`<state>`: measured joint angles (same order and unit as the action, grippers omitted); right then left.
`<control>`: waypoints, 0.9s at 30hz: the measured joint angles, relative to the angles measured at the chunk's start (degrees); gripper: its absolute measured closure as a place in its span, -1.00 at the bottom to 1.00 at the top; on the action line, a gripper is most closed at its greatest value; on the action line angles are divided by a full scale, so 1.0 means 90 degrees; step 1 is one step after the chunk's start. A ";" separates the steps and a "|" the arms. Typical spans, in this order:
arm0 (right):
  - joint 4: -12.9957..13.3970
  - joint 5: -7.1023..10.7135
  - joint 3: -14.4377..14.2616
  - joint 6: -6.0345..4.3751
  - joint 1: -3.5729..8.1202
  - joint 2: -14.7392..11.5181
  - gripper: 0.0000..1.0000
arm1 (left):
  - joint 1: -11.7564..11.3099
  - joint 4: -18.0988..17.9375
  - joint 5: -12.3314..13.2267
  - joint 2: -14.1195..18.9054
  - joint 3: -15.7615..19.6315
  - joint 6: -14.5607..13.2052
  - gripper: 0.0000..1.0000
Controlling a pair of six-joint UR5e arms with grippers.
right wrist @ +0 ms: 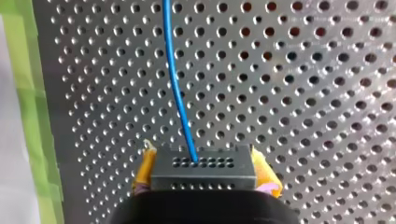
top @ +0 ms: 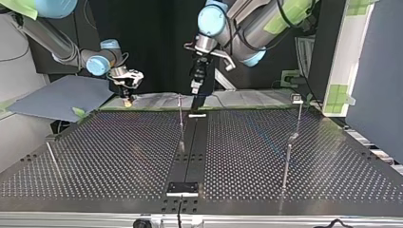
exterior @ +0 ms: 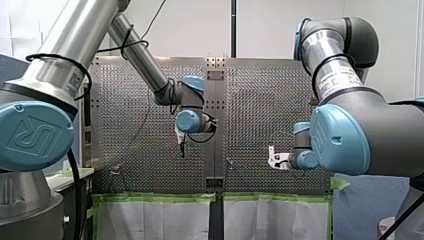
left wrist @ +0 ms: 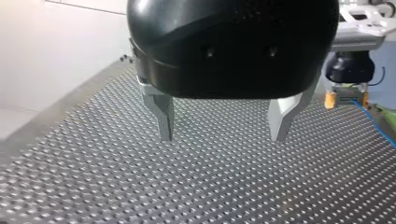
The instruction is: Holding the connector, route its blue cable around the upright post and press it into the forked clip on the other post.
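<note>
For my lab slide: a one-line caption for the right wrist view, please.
Right gripper clamps the black connector between yellow-padded fingers, blue cable running ahead over the perforated table.

Robotics lab / test cell. Evidence: two industrial arms, the left arm (exterior: pixel 135 45) and the right arm (exterior: pixel 345 75), w/ silver tubes & blue joint caps, one at each side of a steel bench (top: pixel 109 156). The bench is drilled w/ a regular grid of holes, breadboard-style, & thin metal posts (top: pixel 181 121) stand up from it. Green tape (exterior: pixel 155 198) runs along the bench's edge in the front view, w/ pale sheeting (exterior: pixel 150 220) hung beneath. Thick black cabling (exterior: pixel 76 195) hangs by the left arm's base. Bare white wall (exterior: pixel 280 25) behind the bench; the top view has a dark backdrop (top: pixel 152 42) behind the arms. Overall an engineering/research setup.
</note>
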<state>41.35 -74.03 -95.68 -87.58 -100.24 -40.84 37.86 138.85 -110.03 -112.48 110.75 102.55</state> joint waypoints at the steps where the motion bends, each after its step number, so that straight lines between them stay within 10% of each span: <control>1: 0.0005 -0.0003 0.0000 -0.0002 0.0013 0.0000 1.00 | -0.0004 -0.0063 -0.0002 0.0060 0.0060 -0.0003 -1.00; 27: 0.0036 0.0020 0.0000 -0.0008 0.0068 0.0000 1.00 | 0.0013 -0.1318 -0.0318 0.1138 0.1316 -0.0120 -1.00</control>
<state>41.68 -73.85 -95.68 -87.65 -99.63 -40.84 37.98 126.99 -112.90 -102.24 122.60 101.47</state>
